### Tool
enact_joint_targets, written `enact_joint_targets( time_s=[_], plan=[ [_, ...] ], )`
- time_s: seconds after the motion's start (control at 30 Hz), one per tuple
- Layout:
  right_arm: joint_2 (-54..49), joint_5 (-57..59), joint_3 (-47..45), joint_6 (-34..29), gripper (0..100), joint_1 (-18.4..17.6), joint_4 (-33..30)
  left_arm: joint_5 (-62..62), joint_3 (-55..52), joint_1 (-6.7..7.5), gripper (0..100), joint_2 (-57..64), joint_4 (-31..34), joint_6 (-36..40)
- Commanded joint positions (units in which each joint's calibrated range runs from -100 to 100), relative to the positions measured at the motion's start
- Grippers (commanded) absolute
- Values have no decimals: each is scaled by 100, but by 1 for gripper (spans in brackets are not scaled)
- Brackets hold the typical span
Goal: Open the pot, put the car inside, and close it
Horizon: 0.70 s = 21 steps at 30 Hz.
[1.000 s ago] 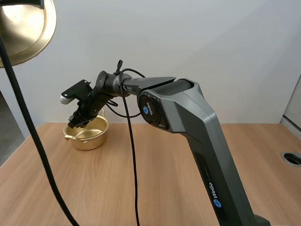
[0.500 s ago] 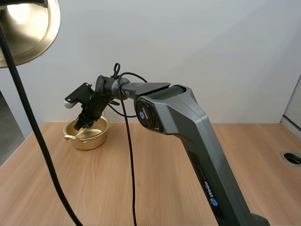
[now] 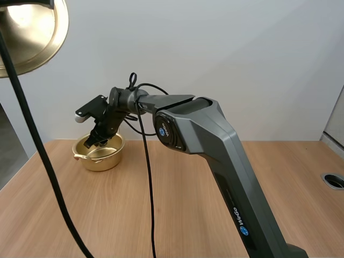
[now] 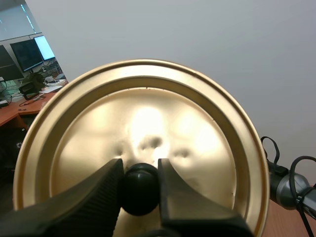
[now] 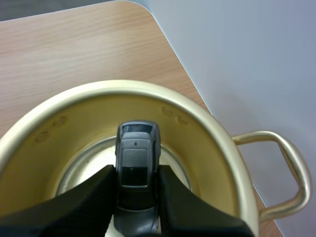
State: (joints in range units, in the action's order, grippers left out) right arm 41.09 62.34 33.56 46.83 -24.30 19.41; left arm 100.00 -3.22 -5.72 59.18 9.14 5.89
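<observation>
While the right gripper (image 5: pixel 136 173) barely shifted since half a second before, fingers pinched the car (image 5: pixel 137 158) over the pot (image 5: pixel 217 148), left gripper (image 4: pixel 139 173) clamped on the lid (image 4: pixel 148 98) by its knob (image 4: pixel 140 192)

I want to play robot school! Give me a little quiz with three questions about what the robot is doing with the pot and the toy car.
1. Fill the gap: the left gripper holds the gold lid by its black ____.
2. Pick one: the right gripper pinches A) grapes, B) the grey car, C) a spoon.
3. True or false: the pot is covered by its lid.

Key: 1 the knob. 2 B, and it holds the car over the inside of the pot. 3 False, the pot is open and the lid is held up, away from it.
</observation>
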Motion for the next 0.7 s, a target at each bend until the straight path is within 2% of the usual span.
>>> enact_joint_targets(
  time_s=[0.0,0.03,0.17,0.27,0.33,0.4,0.67],
  plan=[
    [14,-3,7,-214,0,1,-168,0,-8,-4,0,3,-1,-7],
    [14,27,7,-266,3,1,-225,0,-8,-4,0,3,-1,-7],
    [14,145,7,-321,46,1,-281,0,-8,-4,0,3,-1,-7],
    [14,263,7,-321,74,1,-257,0,-8,-4,0,3,-1,-7],
    [14,300,7,-321,85,1,-257,0,-8,-4,0,3,-1,-7],
    [14,300,7,-310,88,1,-257,0,-8,-4,0,3,-1,-7],
    [14,112,7,-281,88,1,-298,0,-8,-4,0,3,-1,-7]
  ],
)
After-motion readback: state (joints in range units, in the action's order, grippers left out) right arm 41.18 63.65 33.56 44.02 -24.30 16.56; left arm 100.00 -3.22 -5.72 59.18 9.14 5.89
